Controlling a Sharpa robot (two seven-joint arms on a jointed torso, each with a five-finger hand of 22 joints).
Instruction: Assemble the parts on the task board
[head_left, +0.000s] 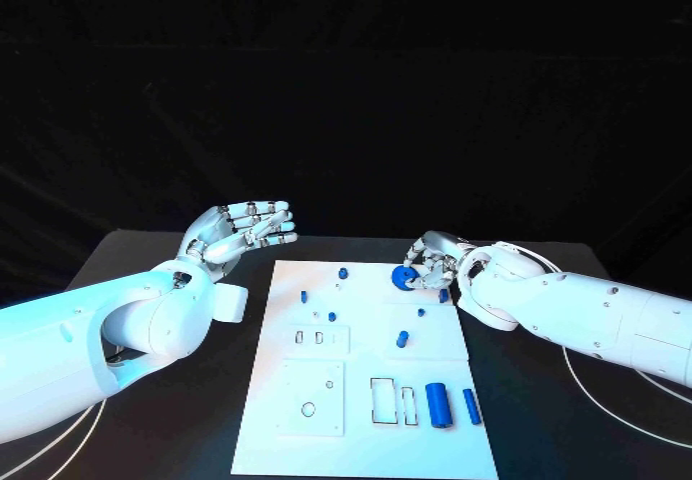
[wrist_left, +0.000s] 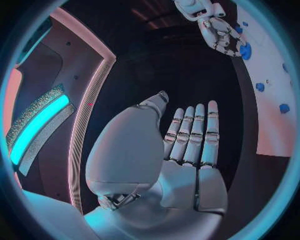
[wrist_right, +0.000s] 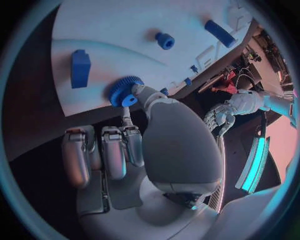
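Gear (head_left: 405, 277) pinched by your right hand (head_left: 437, 262); lower it squarely onto its peg. Left hand (head_left: 245, 228) hovers open, empty.

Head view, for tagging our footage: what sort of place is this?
Likely a robotics test bench: a black table against a dark backdrop, a white task board with blue parts, the right hand pinching a blue gear.

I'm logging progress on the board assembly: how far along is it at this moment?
Early stage. Done: nothing visibly assembled; small blue pegs stand on the task board, though whether placed I cannot tell. In hand: the right hand holds a blue gear at the board's far edge. Left: two blue cylinders lie loose near the slots. The left hand holds nothing.
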